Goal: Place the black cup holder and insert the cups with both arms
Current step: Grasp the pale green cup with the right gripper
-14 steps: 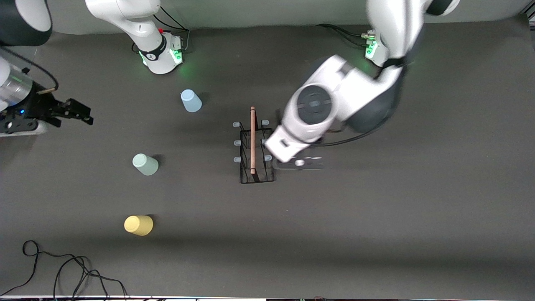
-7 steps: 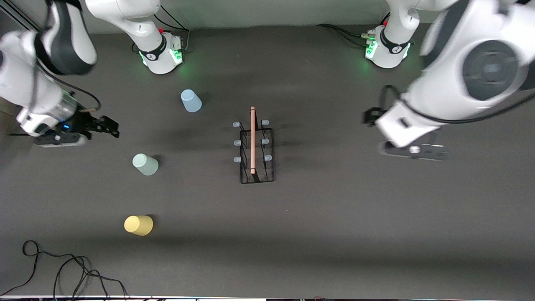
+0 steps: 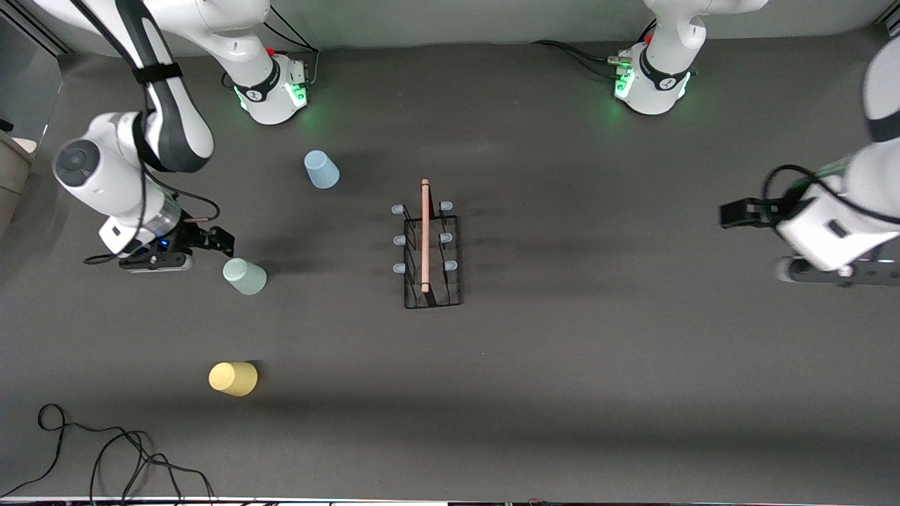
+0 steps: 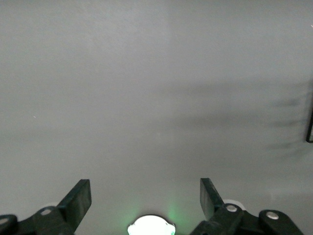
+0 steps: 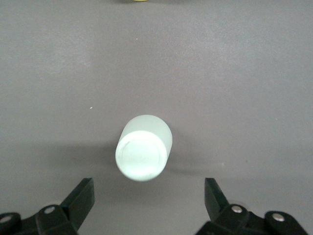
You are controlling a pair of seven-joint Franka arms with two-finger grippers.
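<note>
Dark grey matte table [image 3: 598,393] is filling nearly the whole front view, a pale wall strip running along the edge where the two robot bases are standing with green lights glowing. A loose black cable [image 3: 105,457] is curling on the table at the corner nearest the front camera, toward the right arm's end.

White jointed right arm [image 3: 133,161] with dark bands is reaching down from its base; its black two-finger right gripper [image 3: 218,242] is hanging low just beside the pale green plastic tumbler [image 3: 245,276], jaws spread wide and holding nothing. In the right wrist view the green tumbler [image 5: 143,154] is standing upside down ahead of the spread fingers [image 5: 83,198], not touching them.

White left arm [image 3: 854,204] is sitting out at its own end of the table, well apart from everything. The left gripper [image 4: 145,200] is over bare table, jaws spread wide and empty, as the left wrist view is showing.

Rectangular black wire cup holder [image 3: 432,260] with a light wooden rod handle and six pale-tipped pegs is standing upright mid-table, all pegs bare.

Light blue plastic tumbler [image 3: 321,169] is sitting farther from the front camera than the green one, near the right arm's base. Yellow plastic tumbler [image 3: 233,378] is sitting nearer to the front camera than the green one. All three cups are resting on the table toward the right arm's end, well apart from the holder.
</note>
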